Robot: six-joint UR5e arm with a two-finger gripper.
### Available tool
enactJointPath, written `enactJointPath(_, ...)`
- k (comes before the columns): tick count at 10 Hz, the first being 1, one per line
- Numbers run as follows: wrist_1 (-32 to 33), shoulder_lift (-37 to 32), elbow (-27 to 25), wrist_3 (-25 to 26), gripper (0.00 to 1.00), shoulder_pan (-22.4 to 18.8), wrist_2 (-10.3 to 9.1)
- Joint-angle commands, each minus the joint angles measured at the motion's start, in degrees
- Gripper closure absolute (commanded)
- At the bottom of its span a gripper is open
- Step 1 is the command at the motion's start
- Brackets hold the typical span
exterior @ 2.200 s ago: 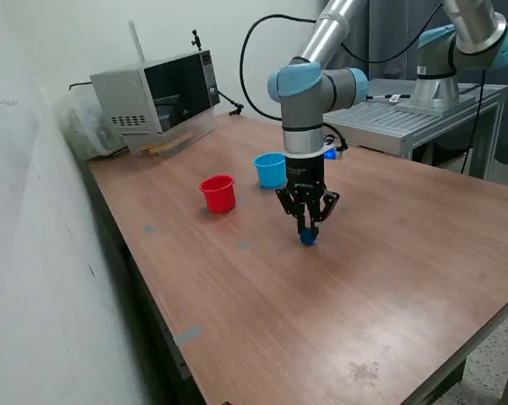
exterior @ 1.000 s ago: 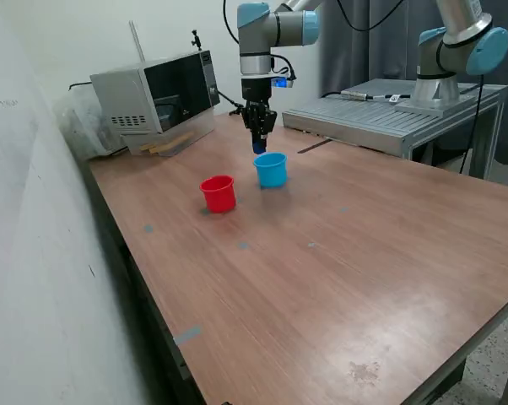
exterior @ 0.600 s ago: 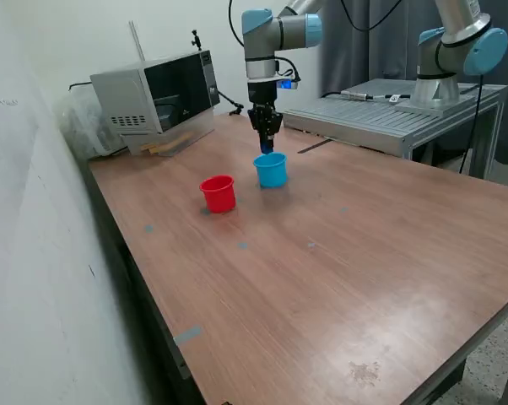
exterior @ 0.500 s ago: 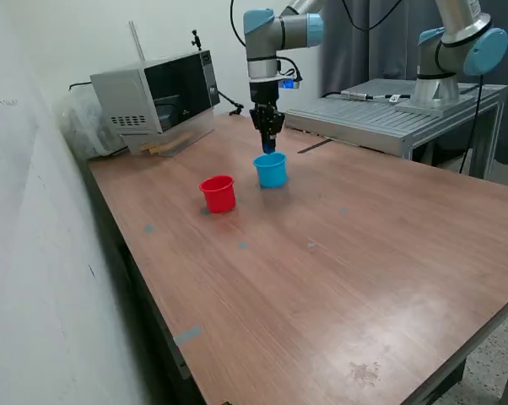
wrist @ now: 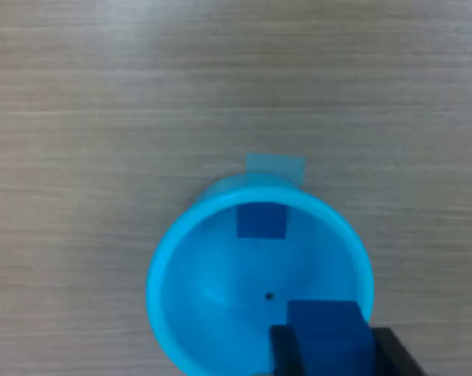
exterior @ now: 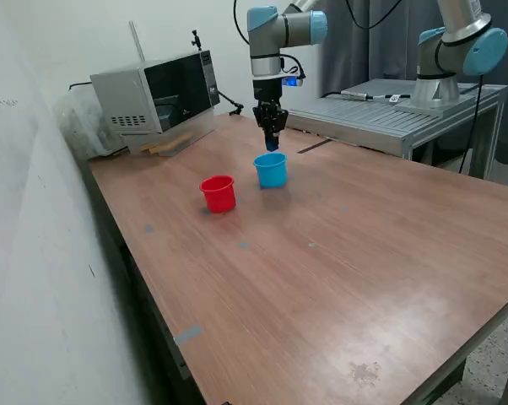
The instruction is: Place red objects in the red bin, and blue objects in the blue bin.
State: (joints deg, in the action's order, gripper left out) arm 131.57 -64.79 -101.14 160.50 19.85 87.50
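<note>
above round blue cup [wrist: 220, 313]: pincer [wrist: 330, 348] gripping square cube [wrist: 328, 329].

The arm reaches down near the desk's far edge, wrist vertical. Its gripper [exterior: 271, 145] points straight down, fingers [wrist: 285, 354] pinched on a blue cube [wrist: 328, 337].

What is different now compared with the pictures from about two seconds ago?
The gripper picked a blue cube off the table near its middle, lifted it and carried it to above the blue cup. Its jaws are shut on it there. Another blue cube lies inside that cup. The blue cup and the red cup stand where they stood.
</note>
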Motion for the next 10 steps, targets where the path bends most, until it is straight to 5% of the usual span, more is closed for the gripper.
enactJointPath(1,0.0,-0.16,-0.11,-0.01,0.0,0.37,0.04)
enactJointPath(6,-0.43,-2.42,-0.2,-0.1,0.0,-0.24,1.19)
enactJointPath(10,-18.49,-22.08,-1.7,0.6,0.0,-4.54,1.19)
